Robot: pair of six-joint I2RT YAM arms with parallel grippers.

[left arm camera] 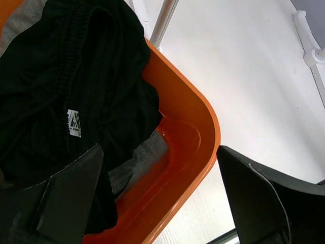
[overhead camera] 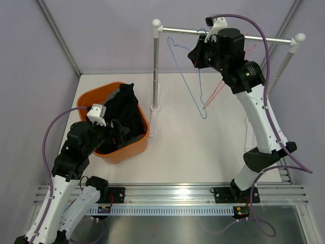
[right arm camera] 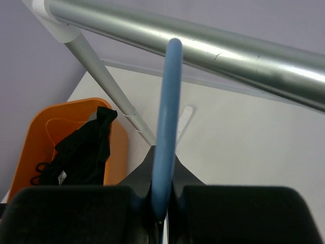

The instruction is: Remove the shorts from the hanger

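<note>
Overhead, black shorts are lying in an orange bin — the left gripper is hovering over them, jaws wide apart. Left wrist: grey shorts are peeking from beneath the black. Right wrist: the right gripper is clamping a blue hanger — its top is crossing the silver rail

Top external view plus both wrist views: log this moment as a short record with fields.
black shorts: heaped in the orange bin
grey shorts: same bin, mostly under the black pair
blue hanger: bare, hook up at the rail
right gripper: jaws shut on the blue hanger just below the rail
left gripper: jaws wide apart over the bin, holding nothing
task status: both garments are off the hanger
</note>
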